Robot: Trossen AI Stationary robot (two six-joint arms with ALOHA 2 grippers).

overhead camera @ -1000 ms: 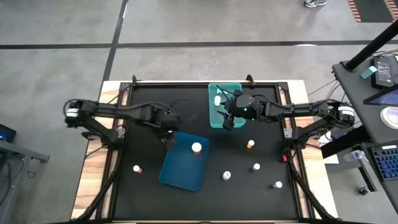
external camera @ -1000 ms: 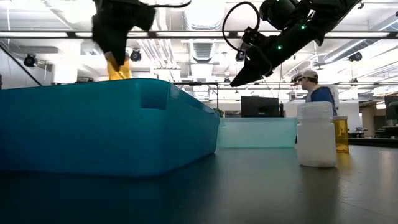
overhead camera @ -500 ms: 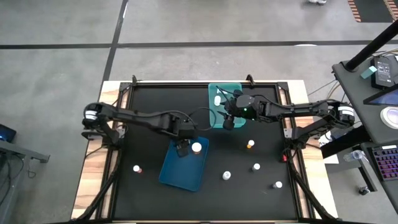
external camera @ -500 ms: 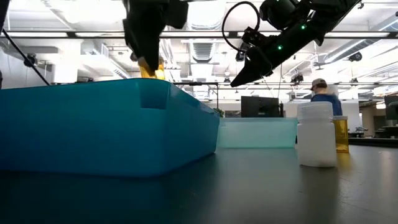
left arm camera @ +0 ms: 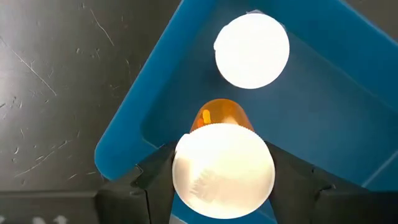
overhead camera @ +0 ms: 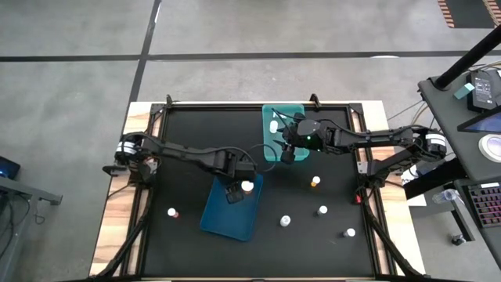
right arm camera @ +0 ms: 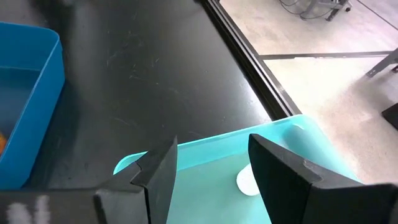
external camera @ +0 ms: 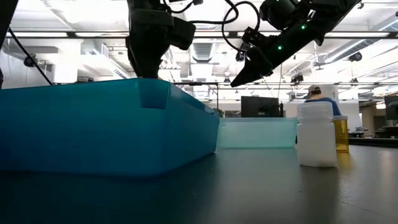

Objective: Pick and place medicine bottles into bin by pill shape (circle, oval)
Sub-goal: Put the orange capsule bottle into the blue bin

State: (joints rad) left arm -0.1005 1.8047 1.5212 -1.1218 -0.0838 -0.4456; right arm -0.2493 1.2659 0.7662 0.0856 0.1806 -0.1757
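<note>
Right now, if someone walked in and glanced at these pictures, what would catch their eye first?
Probably the left gripper, its fingers shut on an amber bottle with a white cap, held over the dark blue bin at mid-table, beside a white bottle already in it. Next, the right gripper hovers open at the near edge of the teal bin farther back. Loose bottles dot the black table.

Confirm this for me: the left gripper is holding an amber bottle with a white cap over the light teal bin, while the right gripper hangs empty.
Not quite. The left gripper holds the amber bottle with its white cap over the dark blue bin, not the light teal one; the left wrist view shows this, with a white-capped bottle already inside. The right gripper does hang empty, over the light teal bin.
</note>
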